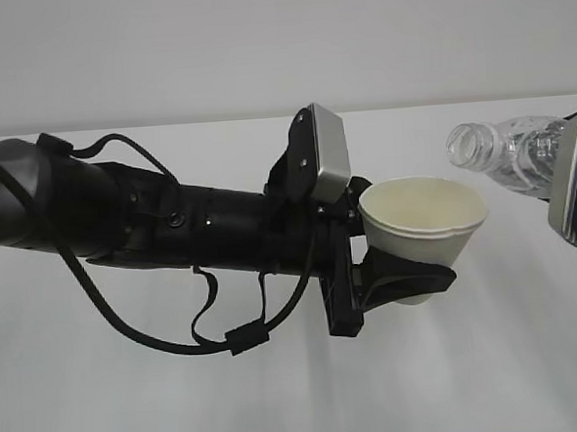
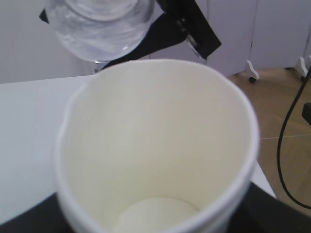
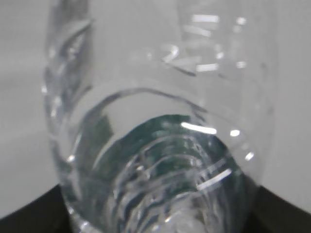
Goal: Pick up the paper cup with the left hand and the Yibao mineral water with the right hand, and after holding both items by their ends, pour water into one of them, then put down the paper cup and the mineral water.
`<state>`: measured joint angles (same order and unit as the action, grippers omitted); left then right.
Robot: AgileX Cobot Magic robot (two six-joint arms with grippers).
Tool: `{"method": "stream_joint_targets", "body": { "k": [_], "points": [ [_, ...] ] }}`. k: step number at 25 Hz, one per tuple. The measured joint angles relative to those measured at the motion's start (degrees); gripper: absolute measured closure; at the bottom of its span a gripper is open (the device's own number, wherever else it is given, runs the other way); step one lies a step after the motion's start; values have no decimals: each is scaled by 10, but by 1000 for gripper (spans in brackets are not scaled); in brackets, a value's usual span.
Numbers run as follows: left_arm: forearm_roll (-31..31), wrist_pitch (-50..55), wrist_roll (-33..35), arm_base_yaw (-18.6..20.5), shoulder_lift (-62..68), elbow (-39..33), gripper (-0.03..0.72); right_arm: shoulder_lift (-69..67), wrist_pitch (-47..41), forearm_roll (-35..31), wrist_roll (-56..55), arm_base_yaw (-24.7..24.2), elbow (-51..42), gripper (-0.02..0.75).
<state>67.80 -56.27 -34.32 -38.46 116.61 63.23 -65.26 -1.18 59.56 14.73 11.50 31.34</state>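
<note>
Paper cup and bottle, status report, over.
Left gripper holds paper cup aloft. Right gripper holds Yibao mineral water, tilted, mouth toward cup. Nothing between.

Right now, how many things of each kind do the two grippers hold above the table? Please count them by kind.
Paper cup, white, in the left gripper: 1
Clear plastic bottle, uncapped, tilted toward the cup, in the right gripper: 1
Total: 2

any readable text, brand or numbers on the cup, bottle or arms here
None can be read.
paper cup: plain white outside, cream inside, no print.
Yibao mineral water: only a blurred green tint of its label shows in the right wrist view; no letters or barcode legible.
left arm: no legible marking.
</note>
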Motion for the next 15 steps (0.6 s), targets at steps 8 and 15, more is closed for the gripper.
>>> {"method": "stream_joint_targets", "body": {
  "k": [8,15],
  "points": [
    [-9,0,0,0,0,0,252,0,0,8,0,0,0,272],
    [-10,0,0,0,0,0,252,0,0,21,0,0,6,272]
  ]
}}
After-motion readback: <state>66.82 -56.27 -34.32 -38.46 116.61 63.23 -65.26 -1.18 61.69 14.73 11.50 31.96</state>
